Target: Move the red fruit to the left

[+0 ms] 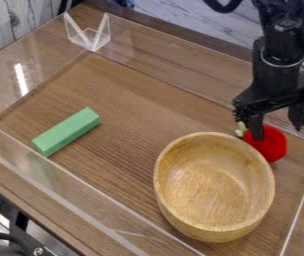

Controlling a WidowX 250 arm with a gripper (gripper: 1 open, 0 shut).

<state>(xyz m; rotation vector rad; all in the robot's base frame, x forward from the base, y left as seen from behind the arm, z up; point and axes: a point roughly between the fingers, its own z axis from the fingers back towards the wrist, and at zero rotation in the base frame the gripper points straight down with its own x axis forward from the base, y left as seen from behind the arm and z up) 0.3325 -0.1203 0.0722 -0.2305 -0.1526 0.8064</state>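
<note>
Jaws spread wide on the black metal gripper [271, 118] — right over the round red toy fruit [267, 143]! Nothing's gripped; grasp and leftward carry both remain.

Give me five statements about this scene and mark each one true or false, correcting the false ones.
1. The gripper is open. True.
2. The red fruit sits inside the wooden bowl. False: it is outside the bowl, just beyond the rim on the gripper's side.
3. The green block lies on the opposite side of the bowl from the red fruit. False: it lies well off to the left in the picture, while the fruit is beyond the bowl's upper right rim.
4. The gripper is over the green block. False: it is at the red fruit.
5. The red fruit is nearer to the bowl than the green block is. True.
</note>
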